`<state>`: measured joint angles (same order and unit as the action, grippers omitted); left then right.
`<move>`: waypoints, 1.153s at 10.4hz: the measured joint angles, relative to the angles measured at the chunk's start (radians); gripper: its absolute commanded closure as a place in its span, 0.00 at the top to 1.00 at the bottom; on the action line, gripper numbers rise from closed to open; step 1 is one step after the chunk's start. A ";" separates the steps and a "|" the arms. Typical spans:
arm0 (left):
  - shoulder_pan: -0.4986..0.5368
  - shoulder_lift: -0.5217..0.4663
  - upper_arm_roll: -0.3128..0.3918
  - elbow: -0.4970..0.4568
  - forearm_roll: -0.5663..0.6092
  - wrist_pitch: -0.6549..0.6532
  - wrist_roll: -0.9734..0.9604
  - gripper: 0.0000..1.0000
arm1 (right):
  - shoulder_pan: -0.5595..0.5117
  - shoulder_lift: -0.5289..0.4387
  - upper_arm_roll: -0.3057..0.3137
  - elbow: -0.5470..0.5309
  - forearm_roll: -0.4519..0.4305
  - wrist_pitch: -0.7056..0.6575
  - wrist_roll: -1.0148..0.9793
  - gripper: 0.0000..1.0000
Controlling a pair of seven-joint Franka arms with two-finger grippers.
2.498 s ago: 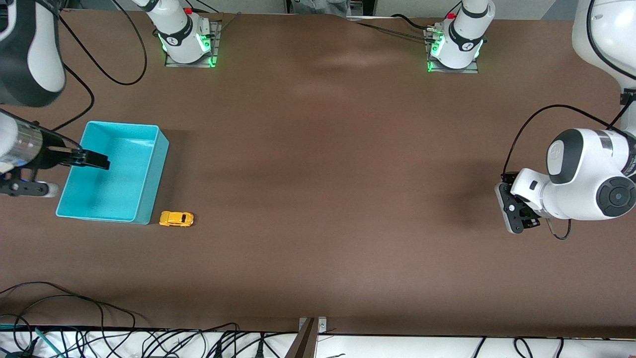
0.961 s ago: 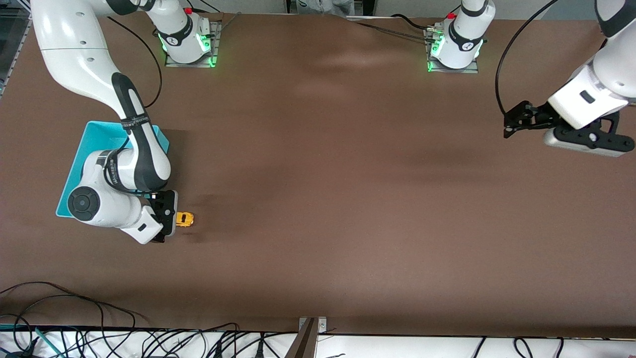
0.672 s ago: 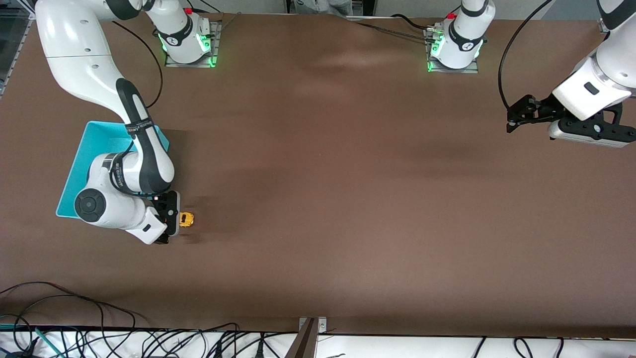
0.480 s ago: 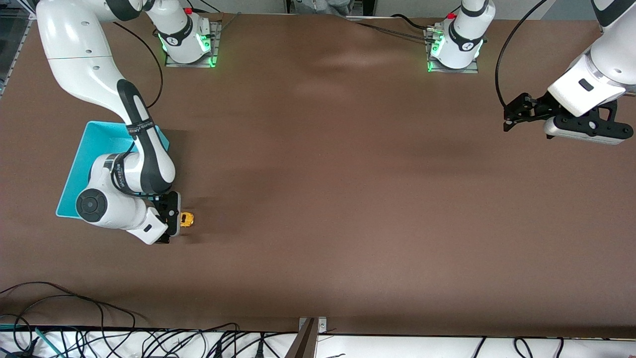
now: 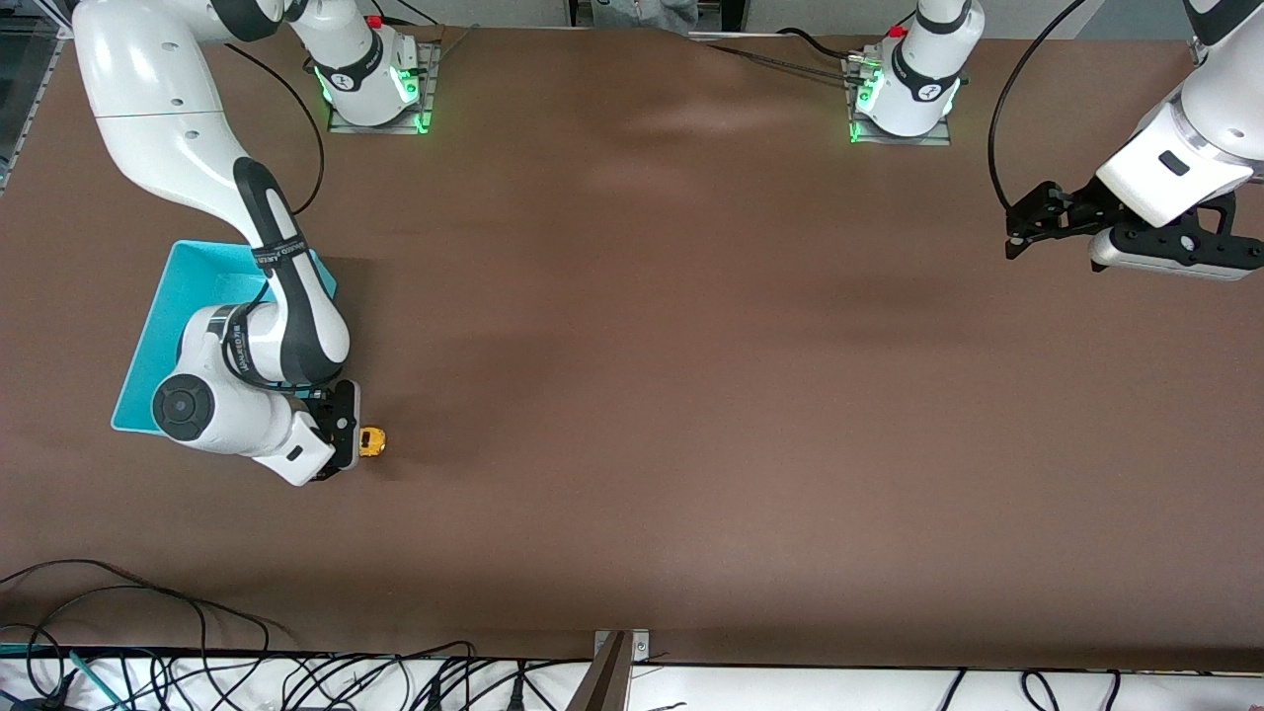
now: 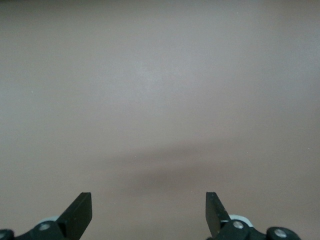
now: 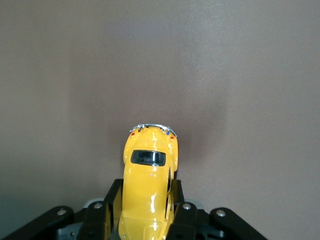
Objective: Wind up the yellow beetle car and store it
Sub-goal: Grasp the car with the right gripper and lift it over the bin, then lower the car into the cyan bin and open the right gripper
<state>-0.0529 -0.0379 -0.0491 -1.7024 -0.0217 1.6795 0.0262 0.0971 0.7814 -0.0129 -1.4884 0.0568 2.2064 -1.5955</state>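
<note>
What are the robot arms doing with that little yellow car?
The right gripper has its fingers shut on the sides of the yellow beetle car. The car sits on the brown table, just beside a corner of the turquoise bin, at the right arm's end of the table. The car is not in the bin yet. The left gripper waits open above the bare table at the left arm's end, holding nothing.

Robot lab, bolted arm bases [image 5: 375, 94], cable tangle [image 5: 197, 671]
</note>
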 measured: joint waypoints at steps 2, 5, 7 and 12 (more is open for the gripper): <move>0.003 0.001 0.000 0.001 0.000 -0.014 -0.003 1.00 | 0.000 -0.007 0.000 0.009 0.000 0.004 0.004 0.00; 0.037 0.001 0.002 0.004 0.000 -0.029 -0.004 1.00 | 0.002 -0.101 0.001 0.023 0.002 -0.098 0.049 0.00; 0.047 0.001 0.000 0.009 0.000 -0.071 -0.004 1.00 | 0.000 -0.192 -0.009 0.026 0.002 -0.223 0.082 0.00; 0.048 0.002 -0.008 0.043 0.000 -0.111 -0.004 1.00 | -0.015 -0.322 -0.194 -0.069 -0.011 -0.335 0.073 0.00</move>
<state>-0.0053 -0.0364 -0.0567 -1.6597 -0.0218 1.5681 0.0220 0.0819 0.4597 -0.2069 -1.5574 0.0458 1.8710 -1.5222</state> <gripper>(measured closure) 0.000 0.577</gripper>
